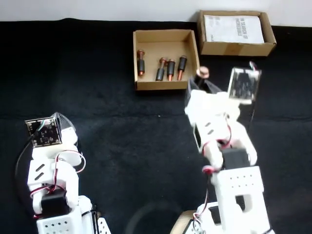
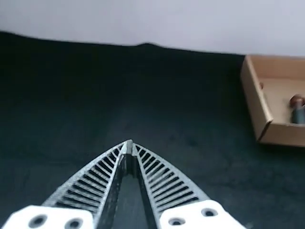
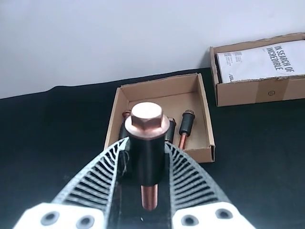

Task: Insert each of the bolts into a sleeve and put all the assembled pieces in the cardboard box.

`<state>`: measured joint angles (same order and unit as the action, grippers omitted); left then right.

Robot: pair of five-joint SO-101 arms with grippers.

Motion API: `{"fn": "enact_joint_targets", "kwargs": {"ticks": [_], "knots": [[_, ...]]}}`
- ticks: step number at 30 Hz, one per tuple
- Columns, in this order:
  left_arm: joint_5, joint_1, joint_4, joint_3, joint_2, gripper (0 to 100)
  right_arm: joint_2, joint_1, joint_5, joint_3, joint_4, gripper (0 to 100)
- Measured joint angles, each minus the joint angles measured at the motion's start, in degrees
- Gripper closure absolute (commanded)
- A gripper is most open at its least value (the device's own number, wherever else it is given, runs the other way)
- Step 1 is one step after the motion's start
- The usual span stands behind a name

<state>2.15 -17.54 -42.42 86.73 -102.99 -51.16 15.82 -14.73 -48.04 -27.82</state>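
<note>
1. The table [image 1: 122,146] is covered in black cloth, and both arms stand at its near edge.
2. The right arm [image 1: 229,161] stretches toward the boxes. The left arm [image 1: 48,170] sits folded back at the near-left corner, well apart from them.
3. The cardboard box [image 1: 165,33] lies open at the far middle of the table. The left wrist view shows one corner of it [image 2: 255,105].
4. A second box [image 1: 236,48], just beside the first on its right, holds a printed sheet [image 1: 233,28].
5. The right gripper [image 3: 147,143] is clamped on a black sleeve [image 3: 147,160], one finger on each side. In the high view it hangs just beside the cardboard box's near-right corner [image 1: 202,84].
6. The left gripper [image 2: 128,143] is closed on nothing, its fingertips meeting above bare cloth.
7. Four assembled pieces [image 1: 161,69] lie side by side on the cardboard box's floor.
8. A copper bolt [image 3: 147,117] sits in the held sleeve, its hex head at one end and its shank tip poking out the other.
</note>
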Motion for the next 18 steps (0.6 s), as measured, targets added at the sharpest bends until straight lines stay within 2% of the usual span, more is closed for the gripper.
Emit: {"fn": "enact_joint_targets", "kwargs": {"ticks": [5,10,18], "knots": [[0.0,-0.9,0.0,5.8,0.0,99,11.7,0.0,0.0,11.3,-1.0,99.1],[0.0,-1.8,-0.5,9.2,0.0,99,25.3,0.0,0.0,26.5,-8.3,99.1],[0.0,-1.8,-11.1,9.3,0.0,99,50.5,0.0,0.0,56.6,-19.5,99.1]]}}
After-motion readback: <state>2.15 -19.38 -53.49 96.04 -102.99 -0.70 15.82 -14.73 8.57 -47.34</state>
